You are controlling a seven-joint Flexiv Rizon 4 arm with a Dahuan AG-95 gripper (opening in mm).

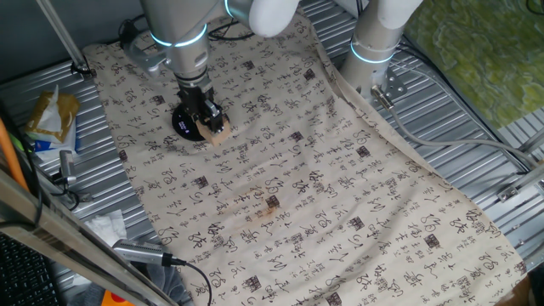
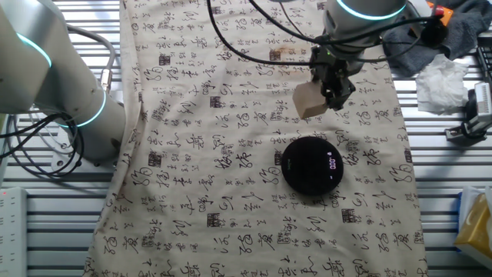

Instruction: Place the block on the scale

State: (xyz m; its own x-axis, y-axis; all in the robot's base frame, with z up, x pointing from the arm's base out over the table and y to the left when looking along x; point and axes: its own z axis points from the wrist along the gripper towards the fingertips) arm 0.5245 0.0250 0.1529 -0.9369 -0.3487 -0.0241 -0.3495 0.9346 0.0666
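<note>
One fixed view showed the gripper (image 1: 209, 119) well above the far left part of the cloth (image 1: 323, 195), its jaws closed on the block (image 1: 218, 133). The pale wooden cube sat tilted between them, its lower corner pointing down toward the cloth. Just behind and to the left of it, partly hidden by the gripper, lay the scale (image 1: 185, 121), a flat black disc resting on the cloth that covered the tabletop (image 1: 476, 127).

From the other fixed view the relation was clearer. The gripper (image 2: 329, 91) held the block (image 2: 310, 100) above the cloth (image 2: 231, 154), beside the scale (image 2: 312, 164) rather than over it. The cube was clear of the disc, with patterned cloth showing between the two. A small lit display glowed on the scale's top face, its digits too small to read. The block did not touch the cloth.

A second arm's base (image 2: 73, 92) stood at the cloth's edge, well apart.
</note>
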